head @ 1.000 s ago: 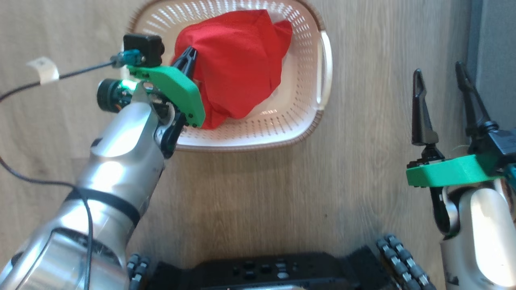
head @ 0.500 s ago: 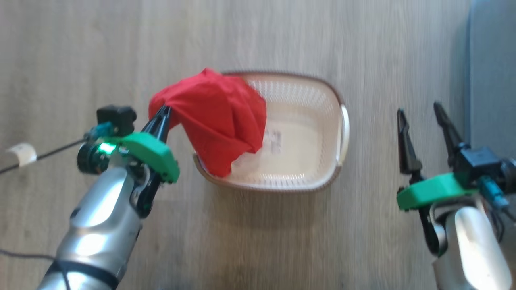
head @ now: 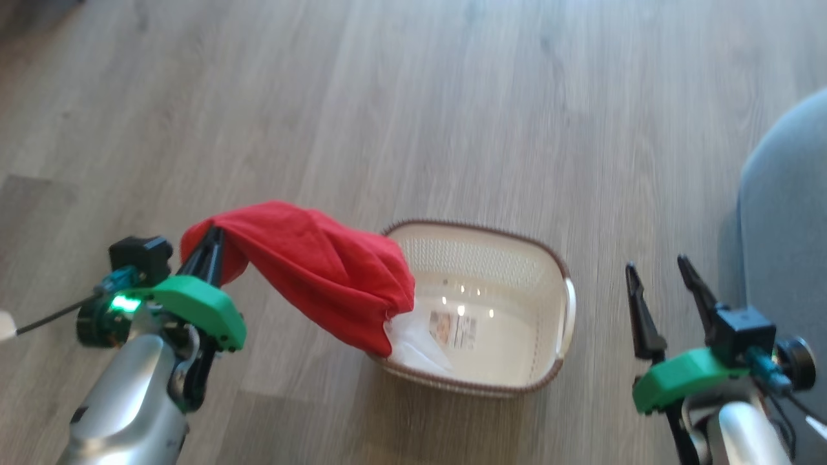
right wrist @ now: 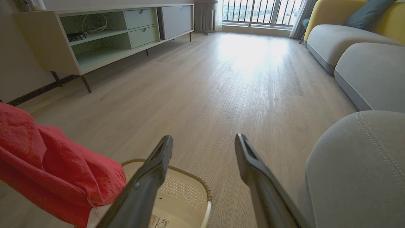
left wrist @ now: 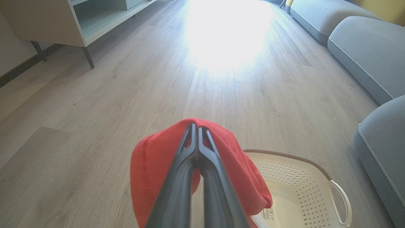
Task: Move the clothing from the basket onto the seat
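Note:
My left gripper [head: 213, 234] is shut on a bright red garment [head: 310, 271], holding it up over the left end of the cream basket [head: 555, 361]. The fabric drapes down to the right, and a white part [head: 410, 339] trails into the basket. In the left wrist view the closed fingers [left wrist: 197, 148] pinch the red cloth [left wrist: 234, 171] above the basket [left wrist: 316, 196]. My right gripper [head: 656, 271] stands open and empty to the right of the basket, beside the grey seat [head: 788, 213]. The right wrist view shows the red garment [right wrist: 47, 167] at left and the seat [right wrist: 357, 171] at right.
Pale wood floor [head: 413, 110] stretches all around. A low cream sideboard on thin legs [right wrist: 104, 34] lines the far left wall. More grey cushions [left wrist: 364, 41] and a yellow sofa back [right wrist: 348, 12] run along the right. A barcode sticker [head: 453, 328] lies on the basket's bottom.
The head camera has tilted up, shifting the whole picture. My left gripper has lifted the red garment out of the basket, up and to the left; the basket's bottom now shows.

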Available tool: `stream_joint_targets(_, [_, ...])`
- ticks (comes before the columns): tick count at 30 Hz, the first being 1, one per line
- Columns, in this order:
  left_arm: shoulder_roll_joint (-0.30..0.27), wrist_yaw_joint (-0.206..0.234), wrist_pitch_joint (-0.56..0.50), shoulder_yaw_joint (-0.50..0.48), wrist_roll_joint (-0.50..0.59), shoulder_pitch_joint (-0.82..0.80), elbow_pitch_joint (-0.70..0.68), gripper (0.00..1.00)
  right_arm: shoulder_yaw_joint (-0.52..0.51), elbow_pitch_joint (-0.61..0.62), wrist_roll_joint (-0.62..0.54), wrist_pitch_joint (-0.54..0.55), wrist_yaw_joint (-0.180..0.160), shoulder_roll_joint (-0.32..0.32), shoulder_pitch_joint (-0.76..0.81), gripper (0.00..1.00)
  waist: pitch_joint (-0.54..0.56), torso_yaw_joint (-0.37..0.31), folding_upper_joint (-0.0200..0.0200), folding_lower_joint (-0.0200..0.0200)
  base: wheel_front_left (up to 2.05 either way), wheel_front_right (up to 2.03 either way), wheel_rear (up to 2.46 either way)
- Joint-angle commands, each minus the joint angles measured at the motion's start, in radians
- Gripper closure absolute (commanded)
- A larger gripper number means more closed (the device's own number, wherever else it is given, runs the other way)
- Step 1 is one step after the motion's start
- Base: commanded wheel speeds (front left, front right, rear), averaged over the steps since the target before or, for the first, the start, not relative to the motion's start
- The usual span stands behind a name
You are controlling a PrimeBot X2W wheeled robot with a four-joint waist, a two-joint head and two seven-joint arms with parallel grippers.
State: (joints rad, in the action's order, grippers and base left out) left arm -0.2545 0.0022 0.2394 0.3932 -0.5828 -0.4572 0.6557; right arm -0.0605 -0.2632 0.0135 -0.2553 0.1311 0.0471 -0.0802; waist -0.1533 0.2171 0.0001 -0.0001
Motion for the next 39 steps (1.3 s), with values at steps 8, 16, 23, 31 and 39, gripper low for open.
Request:
stream_joint_targets(8, [-0.088, 0.074, -0.056, -0.052, -0.005, 0.050, -0.207, 1.00, 0.048, 0.015, -0.010, -0.006, 0.000, 0.003, 0.030, 0.00, 0.106, 0.037, -0.0001, 0.0001, 0.00, 0.00, 0.00])
stream_joint_targets(16, [-0.085, 0.089, -0.121, -0.007, 0.005, 0.084, -0.375, 1.00, 0.094, -0.003, -0.014, -0.006, 0.000, 0.003, 0.000, 0.00, 0.114, 0.030, -0.0001, 0.0001, 0.00, 0.00, 0.00])
stream_joint_targets(23, [-0.086, 0.110, -0.160, 0.013, 0.009, 0.098, -0.460, 1.00, 0.109, -0.016, -0.015, -0.006, 0.000, 0.003, -0.009, 0.00, 0.123, 0.008, -0.0001, 0.0001, 0.00, 0.00, 0.00])
stream_joint_targets(31, [-0.092, 0.120, -0.172, 0.018, 0.005, 0.113, -0.497, 1.00, 0.132, -0.016, -0.004, -0.006, 0.000, 0.003, -0.018, 0.00, 0.131, -0.060, -0.0001, 0.0001, 0.00, 0.00, 0.00])
stream_joint_targets(39, [-0.091, 0.127, -0.180, 0.029, 0.006, 0.118, -0.512, 1.00, 0.134, -0.019, -0.008, -0.006, 0.000, 0.003, -0.004, 0.00, 0.164, -0.127, -0.0001, 0.0001, 0.00, 0.00, 0.00])
